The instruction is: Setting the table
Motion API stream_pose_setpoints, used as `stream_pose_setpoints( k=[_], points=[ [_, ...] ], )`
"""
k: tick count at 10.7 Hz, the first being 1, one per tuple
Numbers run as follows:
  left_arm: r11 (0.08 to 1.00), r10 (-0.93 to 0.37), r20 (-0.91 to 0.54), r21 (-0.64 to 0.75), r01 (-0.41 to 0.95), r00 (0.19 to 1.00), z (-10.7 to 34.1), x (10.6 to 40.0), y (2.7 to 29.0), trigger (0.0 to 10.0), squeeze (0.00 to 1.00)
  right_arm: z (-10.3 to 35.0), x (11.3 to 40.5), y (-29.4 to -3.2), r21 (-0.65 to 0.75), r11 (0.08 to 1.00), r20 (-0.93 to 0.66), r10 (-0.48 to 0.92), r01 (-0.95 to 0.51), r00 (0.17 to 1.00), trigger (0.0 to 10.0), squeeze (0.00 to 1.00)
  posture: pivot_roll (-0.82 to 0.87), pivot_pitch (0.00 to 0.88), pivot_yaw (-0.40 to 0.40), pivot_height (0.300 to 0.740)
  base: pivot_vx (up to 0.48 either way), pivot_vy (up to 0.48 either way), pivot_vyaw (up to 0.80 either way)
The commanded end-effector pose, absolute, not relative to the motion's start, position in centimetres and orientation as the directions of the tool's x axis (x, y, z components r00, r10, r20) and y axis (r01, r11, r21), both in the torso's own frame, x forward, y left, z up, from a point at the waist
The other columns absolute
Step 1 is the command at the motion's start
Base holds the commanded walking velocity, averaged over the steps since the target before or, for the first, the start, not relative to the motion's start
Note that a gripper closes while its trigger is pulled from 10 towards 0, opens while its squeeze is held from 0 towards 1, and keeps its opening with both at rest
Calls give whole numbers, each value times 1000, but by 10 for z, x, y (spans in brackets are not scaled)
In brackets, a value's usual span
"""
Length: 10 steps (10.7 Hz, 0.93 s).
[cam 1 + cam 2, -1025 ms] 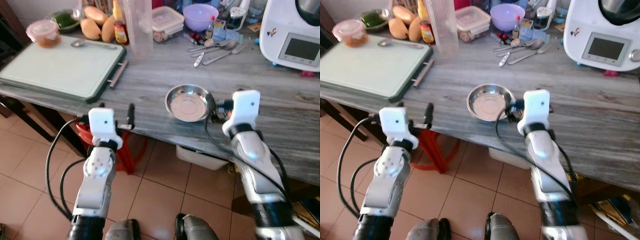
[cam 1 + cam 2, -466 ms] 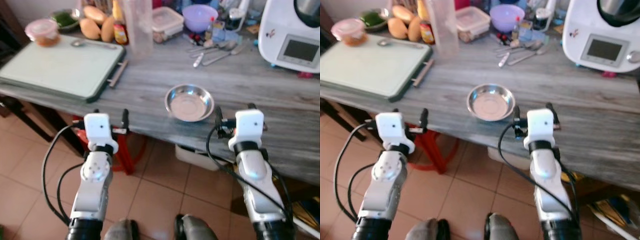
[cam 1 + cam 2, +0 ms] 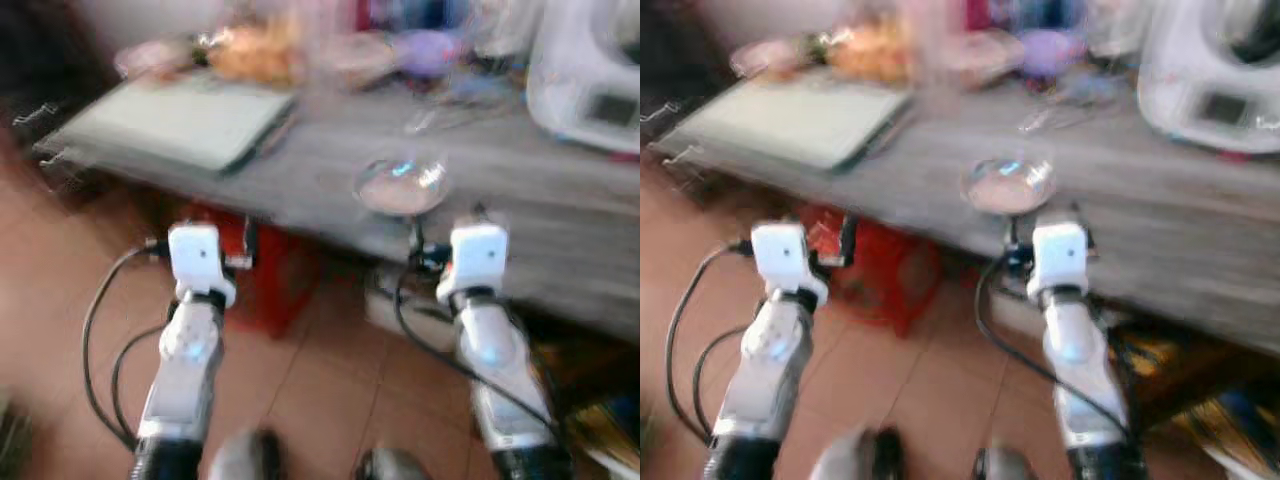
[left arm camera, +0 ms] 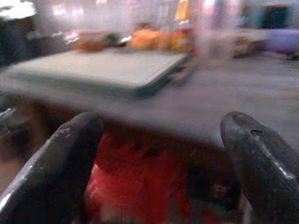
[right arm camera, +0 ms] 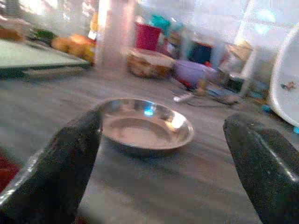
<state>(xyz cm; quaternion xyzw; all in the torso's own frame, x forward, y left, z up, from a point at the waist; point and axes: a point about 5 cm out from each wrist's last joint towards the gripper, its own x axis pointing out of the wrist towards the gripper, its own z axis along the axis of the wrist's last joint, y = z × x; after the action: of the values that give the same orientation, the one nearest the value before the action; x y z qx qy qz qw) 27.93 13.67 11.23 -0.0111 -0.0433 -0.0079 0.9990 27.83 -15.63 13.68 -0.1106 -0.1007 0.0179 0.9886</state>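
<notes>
A: Where is the bowl now?

B: It sits empty on the grey surface, near the front edge, just beyond the right pincer. I think it is put there as the first piece of the table setting.

A: Does the right pincer hold it?

B: No. Its two fingers are spread wide, with nothing between them, and they are apart from the bowl. The left pincer is also spread and empty. It hangs before the surface's edge, with the green board farther behind it.

A: What is different from a second ago?

B: Then the right pincer was at the bowl's rim. Now both arms are pulled back toward the robot, and the head views are blurred and shifted, so the camera moves. The bowl probably did not move.
</notes>
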Motion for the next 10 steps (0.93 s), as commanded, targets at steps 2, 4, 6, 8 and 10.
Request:
stream_pose_setpoints(
  k=[2,4,6,8,10],
  points=[
    [1000,-24,89,-15,26,996,113,280,136,10000,0,133,276,-165,-180,984,171,21,10,985,10000,0,-76,43,34,740,-317,0,0],
    [999,-31,84,-8,32,996,111,279,138,10000,0,132,278,-178,-197,977,165,-48,80,985,10000,1000,-77,49,35,740,-300,0,0],
    [999,-40,85,-6,41,996,111,278,136,10000,0,130,278,-177,-174,978,168,-85,114,982,10000,875,-79,54,37,740,-279,0,0],
    [999,-45,86,-6,46,995,112,278,135,10000,0,127,274,-166,-153,988,137,20,1,990,10000,0,-77,60,35,740,0,0,0],
    [997,-70,100,-16,72,993,114,278,133,10000,0,129,275,-174,-122,992,150,-20,39,988,10000,0,-79,72,38,740,0,0,0]
  ],
)
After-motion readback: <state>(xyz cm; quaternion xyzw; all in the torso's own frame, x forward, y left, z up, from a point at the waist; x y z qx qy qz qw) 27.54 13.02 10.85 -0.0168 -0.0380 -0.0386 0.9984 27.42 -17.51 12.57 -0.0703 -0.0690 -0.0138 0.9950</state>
